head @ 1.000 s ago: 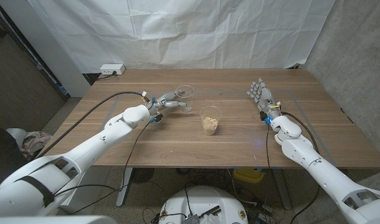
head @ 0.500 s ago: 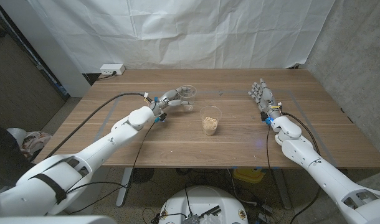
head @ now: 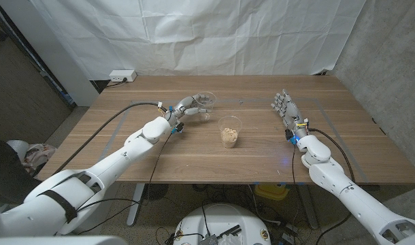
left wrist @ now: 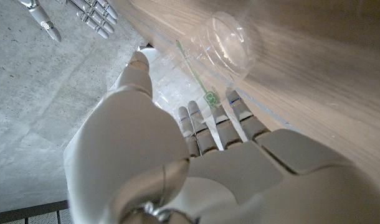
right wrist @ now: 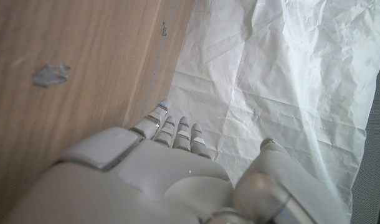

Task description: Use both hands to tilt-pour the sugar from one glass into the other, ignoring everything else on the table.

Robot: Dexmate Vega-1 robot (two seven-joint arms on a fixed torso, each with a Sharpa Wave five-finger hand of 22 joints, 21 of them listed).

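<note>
Your left hand (head: 186, 109) holds the empty clear plastic glass (head: 205, 105), fingers (left wrist: 205, 121) wrapped around its side, and the glass is upright with its mouth facing up. In the left wrist view the empty glass (left wrist: 230, 46) shows nothing inside, with a thin green stripe and a small green mark on its wall by your fingertips. Whether its base touches the wood or hangs just above it, you cannot tell.

The sugar glass stands upright near the middle of the wooden table (head: 126, 146), just beside the empty glass and on the robot's side of it. It holds pale tan sugar in its lower part, with the upper wall clear.

Your right hand (head: 285, 106) is well apart from the sugar glass, out to its right, holding nothing, with fingers straight and side by side. In the right wrist view this hand (right wrist: 146, 168) has its fingers reaching past the table edge.

The table is brown wood grain with a small grey patch (right wrist: 52, 74) on it. A crumpled white sheet (head: 194, 34) hangs behind the table's far edge, a white power strip (head: 122, 75) sits on the table at the far left corner, and a grey concrete wall (head: 391, 54) rises past the right side
</note>
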